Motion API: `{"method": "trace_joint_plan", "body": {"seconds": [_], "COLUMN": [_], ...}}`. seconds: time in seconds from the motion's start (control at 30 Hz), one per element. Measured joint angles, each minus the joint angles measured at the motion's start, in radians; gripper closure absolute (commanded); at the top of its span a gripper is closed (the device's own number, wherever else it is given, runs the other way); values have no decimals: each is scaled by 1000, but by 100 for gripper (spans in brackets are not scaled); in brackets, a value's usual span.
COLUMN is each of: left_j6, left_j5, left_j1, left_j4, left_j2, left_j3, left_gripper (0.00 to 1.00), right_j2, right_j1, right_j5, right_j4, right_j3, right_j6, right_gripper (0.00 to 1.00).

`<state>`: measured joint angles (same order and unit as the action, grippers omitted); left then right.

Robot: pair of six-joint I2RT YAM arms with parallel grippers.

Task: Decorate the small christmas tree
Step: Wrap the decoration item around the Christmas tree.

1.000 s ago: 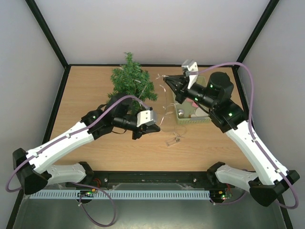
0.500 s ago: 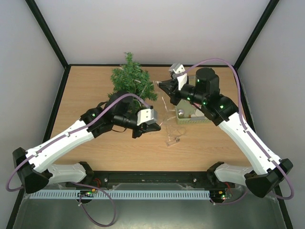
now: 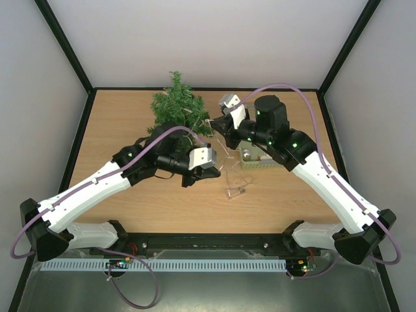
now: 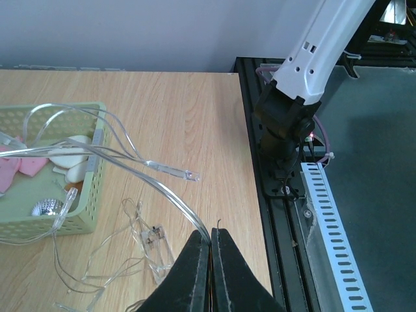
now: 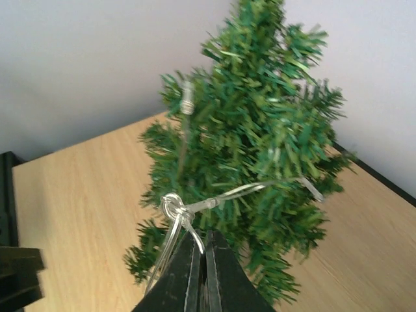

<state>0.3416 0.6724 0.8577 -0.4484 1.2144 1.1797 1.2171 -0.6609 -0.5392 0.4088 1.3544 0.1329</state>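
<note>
The small christmas tree [image 3: 180, 109] stands at the back middle of the table, dark green and bristly; it fills the right wrist view [image 5: 260, 143]. A clear string of lights [image 5: 214, 201] lies across its branches with a knotted loop. My right gripper [image 3: 212, 121] is shut on this string right at the tree's right side [image 5: 202, 235]. My left gripper [image 3: 217, 173] is shut on another stretch of the clear light string [image 4: 162, 188], low over the table [image 4: 210, 233]. The string's clear battery box [image 3: 236, 192] lies on the wood.
A pale green basket [image 3: 263, 160] with a silver bauble [image 4: 45, 208] and pale ornaments sits right of the tree, under the right arm. Loose wire loops [image 4: 110, 253] lie beside it. The table's black frame edge [image 4: 260, 162] runs well away from the left gripper.
My right gripper has swung left and down from above the basket toward the tree, carrying the light string. The left arm has hardly moved.
</note>
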Motion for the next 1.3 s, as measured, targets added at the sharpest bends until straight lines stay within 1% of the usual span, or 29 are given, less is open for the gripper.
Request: {"method": "trace_joint_plan", "body": {"seconds": [0.17,0.4,0.63,0.87,1.03,1.13,1.2,1.3], "left_j6": [11,20,25,7,-30,-57,-76,-110], "left_j5": [-3,-26,-72,-110,-239,-351,-415,-493], "left_j1": [0,-20,-92,-148,-153,-158,-163,-164], "left_j4": [1,9,12,53,103,124,137,157], "left_j2": [-20,-122,-219,-318,-378,-410,-428,-453], "left_j3": [-4,-31,-50,-73,-97,-102,-102,-102], "left_gripper": [98,98,98,98,98,98,98,97], "right_j2": [45,121,80,22,-61,-143,-211,-307], "right_j1": [0,35,204,245,251,251,251,253], "right_j5": [124,260,336,440,521,533,511,434], "right_j4": [37,69,35,6,5,3,-9,-49], "right_j3": [19,21,-37,-112,-133,-133,-134,-134], "right_j6": [2,-39,-111,-151,-167,-167,-159,-144], "right_gripper": [98,98,98,98,98,98,98,98]}}
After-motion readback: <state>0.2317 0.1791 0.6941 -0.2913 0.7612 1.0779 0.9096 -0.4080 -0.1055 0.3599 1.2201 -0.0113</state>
